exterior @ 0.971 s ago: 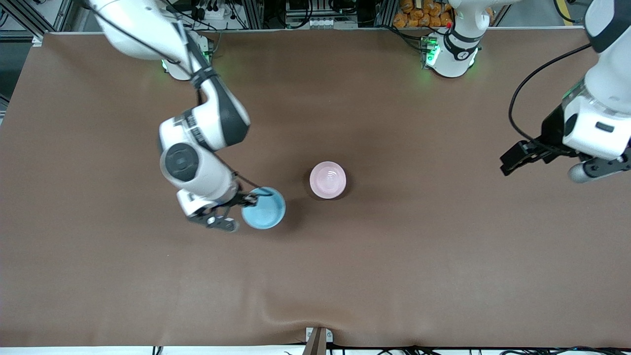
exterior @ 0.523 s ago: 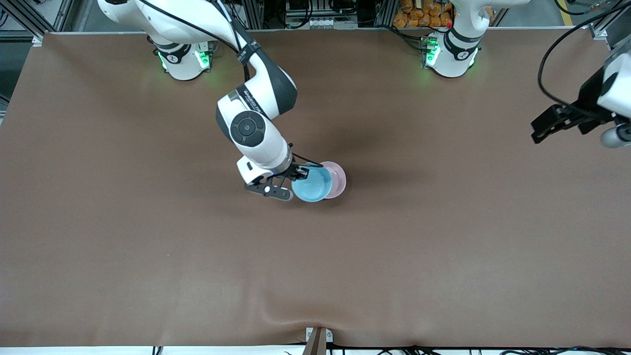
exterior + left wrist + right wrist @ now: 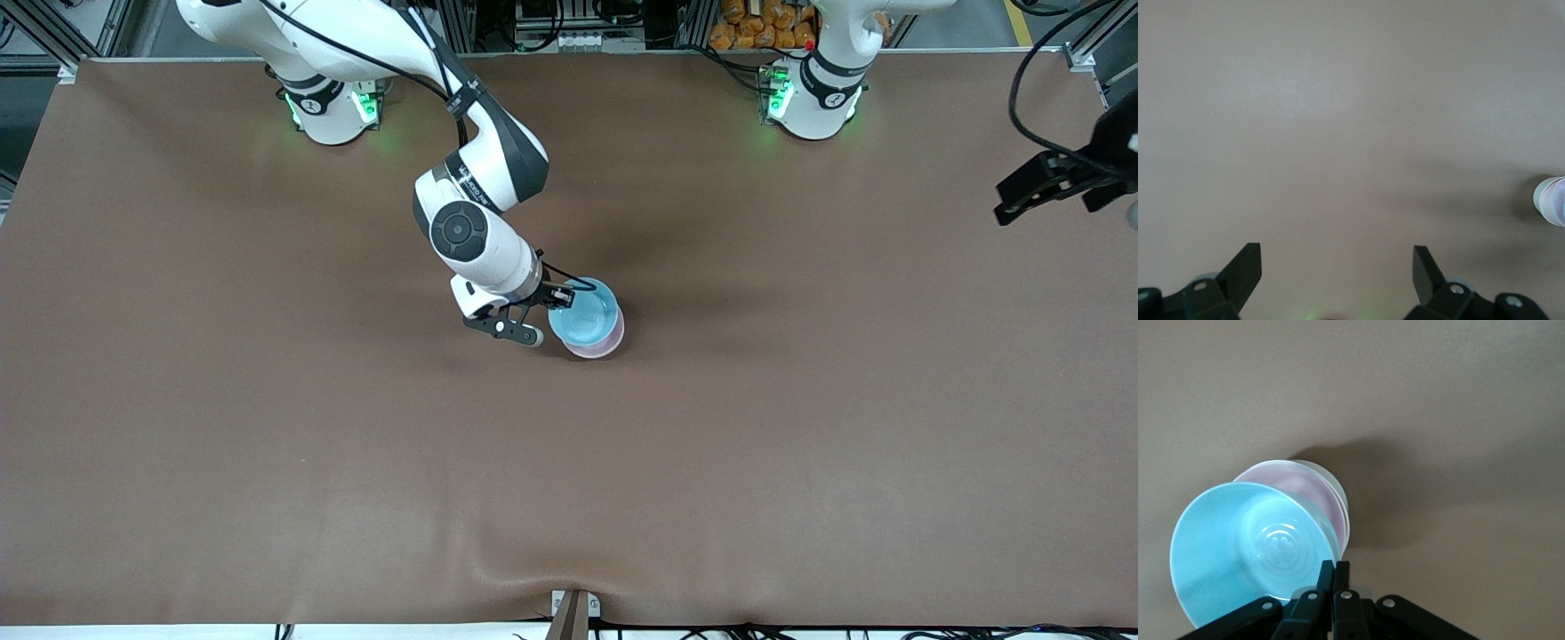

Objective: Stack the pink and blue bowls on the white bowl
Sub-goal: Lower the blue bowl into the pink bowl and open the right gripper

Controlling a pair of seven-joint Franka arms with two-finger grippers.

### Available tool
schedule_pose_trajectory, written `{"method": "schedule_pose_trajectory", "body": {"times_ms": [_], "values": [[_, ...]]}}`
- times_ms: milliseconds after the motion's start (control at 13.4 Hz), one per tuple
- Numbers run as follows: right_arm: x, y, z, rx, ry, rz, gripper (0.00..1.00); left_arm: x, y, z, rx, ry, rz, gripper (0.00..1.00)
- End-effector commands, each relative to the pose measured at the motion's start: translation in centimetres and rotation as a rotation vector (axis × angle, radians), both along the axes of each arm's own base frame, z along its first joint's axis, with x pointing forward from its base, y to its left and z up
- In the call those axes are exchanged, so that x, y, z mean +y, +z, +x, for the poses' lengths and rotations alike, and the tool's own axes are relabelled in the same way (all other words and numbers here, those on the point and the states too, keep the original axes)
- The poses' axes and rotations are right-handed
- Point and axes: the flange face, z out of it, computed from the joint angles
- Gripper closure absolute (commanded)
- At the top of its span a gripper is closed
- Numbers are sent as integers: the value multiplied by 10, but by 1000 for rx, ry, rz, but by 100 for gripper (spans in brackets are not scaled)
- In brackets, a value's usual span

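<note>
My right gripper [image 3: 556,298] is shut on the rim of the light blue bowl [image 3: 585,313] and holds it, tilted, just over the pink bowl [image 3: 607,343] at the table's middle. In the right wrist view the gripper [image 3: 1335,570] pinches the blue bowl [image 3: 1238,547], which overlaps the pink bowl [image 3: 1305,483]. An off-white rim of the white bowl [image 3: 1339,497] shows under the pink one. My left gripper [image 3: 1009,209] is open and empty, up over the left arm's end of the table. It also shows in the left wrist view [image 3: 1337,257].
The brown table [image 3: 800,444] is bare around the stack. The stack shows small at the edge of the left wrist view [image 3: 1550,200]. The arms' bases [image 3: 813,98] stand along the table's edge farthest from the front camera.
My right gripper has carried the blue bowl from close beside the pink bowl to over it. My left gripper has drawn away toward the table's end.
</note>
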Motion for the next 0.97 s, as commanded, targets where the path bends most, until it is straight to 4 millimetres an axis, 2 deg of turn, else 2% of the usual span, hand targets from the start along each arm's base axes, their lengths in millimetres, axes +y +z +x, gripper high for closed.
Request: {"method": "schedule_pose_trajectory", "body": {"times_ms": [0, 224, 523, 896], "values": [[14, 2, -16, -8, -14, 37, 100, 5, 13, -15, -10, -19, -18, 0], [21, -4, -20, -21, -9, 39, 100, 1, 13, -11, -32, -26, -19, 0], [22, -20, -19, -26, -14, 32, 100, -3, 1, -9, -21, -34, -20, 0], [15, -20, -13, -35, -16, 23, 100, -17, -1, -5, -36, -58, -21, 0]]}}
